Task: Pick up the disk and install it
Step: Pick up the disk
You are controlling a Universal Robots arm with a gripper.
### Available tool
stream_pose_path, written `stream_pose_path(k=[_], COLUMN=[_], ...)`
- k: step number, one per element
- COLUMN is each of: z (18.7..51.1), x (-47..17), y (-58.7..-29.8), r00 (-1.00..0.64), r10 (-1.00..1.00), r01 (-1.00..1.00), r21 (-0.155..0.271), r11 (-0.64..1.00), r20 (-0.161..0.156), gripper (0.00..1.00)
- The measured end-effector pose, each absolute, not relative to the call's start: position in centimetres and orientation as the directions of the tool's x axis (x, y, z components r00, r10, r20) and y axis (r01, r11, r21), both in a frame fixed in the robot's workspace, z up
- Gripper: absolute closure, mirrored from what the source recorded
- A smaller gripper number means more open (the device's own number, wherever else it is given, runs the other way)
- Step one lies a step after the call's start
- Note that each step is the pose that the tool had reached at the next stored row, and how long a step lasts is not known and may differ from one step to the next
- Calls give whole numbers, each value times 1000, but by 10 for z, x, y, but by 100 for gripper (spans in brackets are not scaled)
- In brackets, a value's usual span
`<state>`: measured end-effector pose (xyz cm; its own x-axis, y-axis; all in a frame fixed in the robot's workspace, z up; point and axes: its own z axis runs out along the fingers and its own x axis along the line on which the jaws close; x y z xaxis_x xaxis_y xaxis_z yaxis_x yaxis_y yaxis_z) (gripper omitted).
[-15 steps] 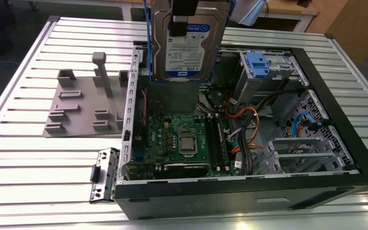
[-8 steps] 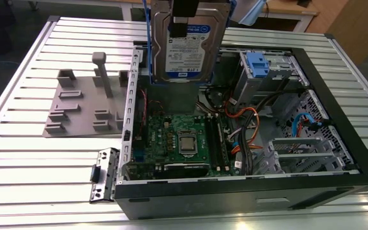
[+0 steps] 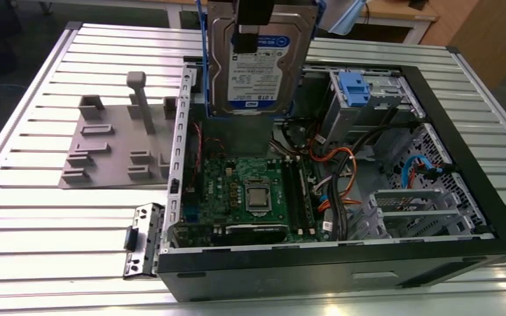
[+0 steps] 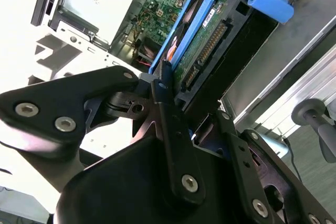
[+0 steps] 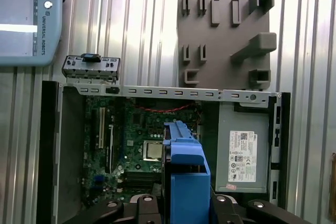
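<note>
Disk hangs in the upper middle of the exterior view, held upright with its white-and-blue label facing the camera and its blue carrier frame showing along both long edges. It is clear of the table and sits above the open computer case, over the rear part of the motherboard, touching nothing in the case as far as that view shows.

The gripper is clamped on the disk. In the second wrist view its black fingers press against the carrier's sides, and the connector end of the disk faces the wrist. In the first wrist view the blue carrier stands between the two finger bases, with the motherboard and the grey power supply beyond it.

By my reading, the pick-up half of the task is done: the disk is lifted and firmly gripped. The install half is not done. The drive cage, at the upper right of the case in the exterior view and marked by a small blue tab, holds no disk, and the carried disk is apart from it, toward the exterior view's left. A grey fixture plate lies on the table at the left of that frame, with nothing resting on it.
</note>
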<state>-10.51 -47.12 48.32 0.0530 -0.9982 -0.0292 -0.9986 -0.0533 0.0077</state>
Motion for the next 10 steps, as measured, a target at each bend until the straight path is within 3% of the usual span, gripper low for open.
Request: stream_pose_path(k=[10], z=[483], x=[-105], y=[-475], r00=[53], r10=[-998], r01=[-999], r21=[8], r11=[-53], r20=[-29], gripper=[64])
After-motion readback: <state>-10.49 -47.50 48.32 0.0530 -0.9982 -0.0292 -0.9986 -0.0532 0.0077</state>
